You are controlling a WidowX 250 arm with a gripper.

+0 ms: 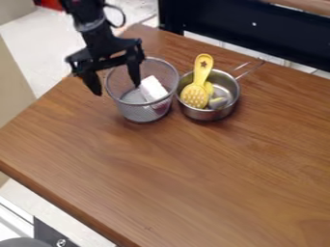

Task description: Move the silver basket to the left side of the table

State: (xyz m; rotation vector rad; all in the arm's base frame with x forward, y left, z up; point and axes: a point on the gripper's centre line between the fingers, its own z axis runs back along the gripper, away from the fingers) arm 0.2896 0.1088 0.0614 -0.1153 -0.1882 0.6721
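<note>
Jaws stand spread on the black gripper (116,88), and from over here I can see them straddling the near-left part of the rim of the silver basket (138,114): one hangs outside the mesh, the other dips inside it. Whether either touches the wire, I can't tell. The arm (97,31) comes in from the upper left. That basket sits upright toward the far left part of the wooden table (174,183), with a white block (153,89) tilted inside against the mesh. Just to its right is a metal pot (207,115), its handle (251,70) pointing off to the upper right. A yellow utensil (195,96) leans in there, head down, a star on its handle, next to a greyish piece (218,102) I can't make out.
</note>
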